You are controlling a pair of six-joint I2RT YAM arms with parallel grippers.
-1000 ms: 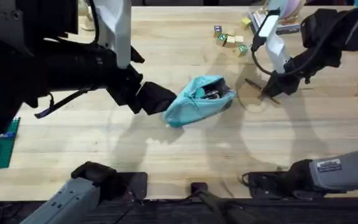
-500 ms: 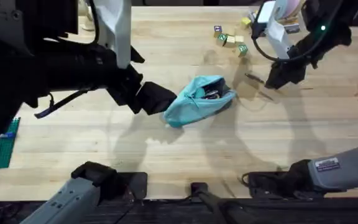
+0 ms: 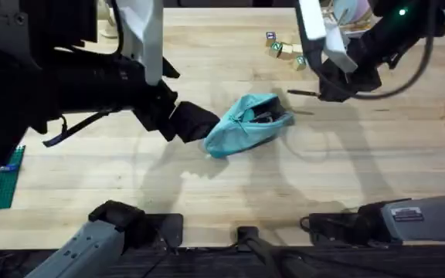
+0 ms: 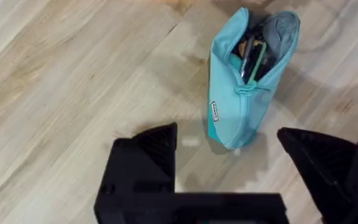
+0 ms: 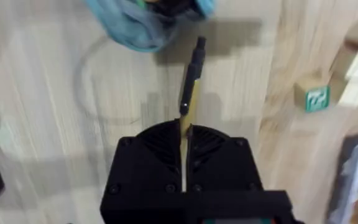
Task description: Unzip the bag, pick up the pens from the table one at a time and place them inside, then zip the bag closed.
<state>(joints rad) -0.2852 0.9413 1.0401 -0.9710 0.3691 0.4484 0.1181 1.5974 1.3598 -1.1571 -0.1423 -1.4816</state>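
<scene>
A pale wooden table (image 3: 130,177) fills the scene, its plank strips running left to right. The left arm reaches in from the left as a large dark shape, and its gripper (image 4: 229,158) hangs wide apart and empty well above the bag, without touching it. The bag (image 3: 247,123) lies near the middle of the table, a teal pouch, its zip already open and dark pens visible inside its right, gaping end. The right arm comes in from the far right, and its gripper (image 5: 184,134) is clamped on a pen (image 5: 190,81), a slim yellow shaft with a dark tip that sticks out ahead of the fingers toward the bag. In the overhead view this pen (image 3: 304,93) is lifted just right of the bag's mouth and a little farther back. Small wooden blocks (image 3: 284,50) sit at the far side, clear of the work. The step in hand appears to be putting this pen in. To do it well, the right arm should line the pen's length up with the opening, lead with the dark tip, let go once most of the shaft is inside, and the left gripper could steady the bag's end.
</scene>
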